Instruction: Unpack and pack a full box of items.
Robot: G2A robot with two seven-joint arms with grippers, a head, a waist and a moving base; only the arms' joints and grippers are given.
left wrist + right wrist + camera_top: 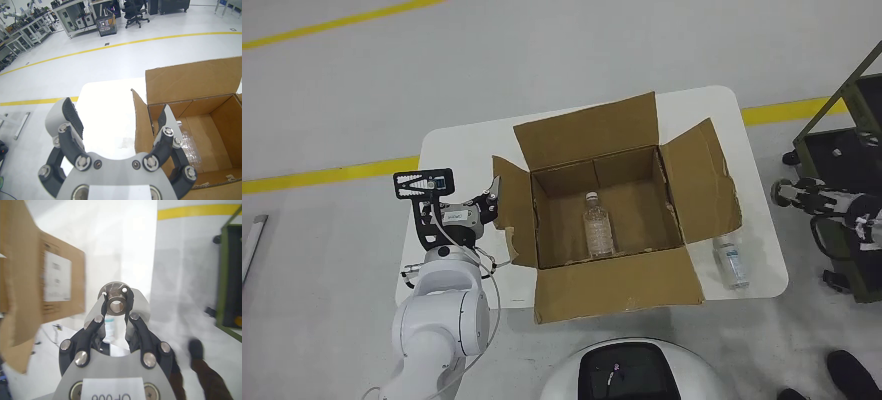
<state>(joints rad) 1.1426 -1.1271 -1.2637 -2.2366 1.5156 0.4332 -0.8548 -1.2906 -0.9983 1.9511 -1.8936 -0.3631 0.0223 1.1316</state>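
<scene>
While our left gripper (pixel 117 113) hung spread wide and empty just beside the cardboard box (pixel 587 140), whose ragged left flap stood between it and the interior, our right gripper (pixel 116 298) was clamped on a flanged metal bushing (pixel 115 307) near a labelled flap. A clear ribbed bottle (pixel 597 228) lay flat inside the open box on the white, round-cornered table (pixel 457 150); a second bottle (pixel 731 262) lay outside, by the right flap.

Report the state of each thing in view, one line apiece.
Box: open, flaps folded out.
Bottle in the box: lying on its side.
Bottle on the table: lying flat beside the box.
Left gripper: jaws open, empty.
Right gripper: jaws shut on metal fitting.
</scene>
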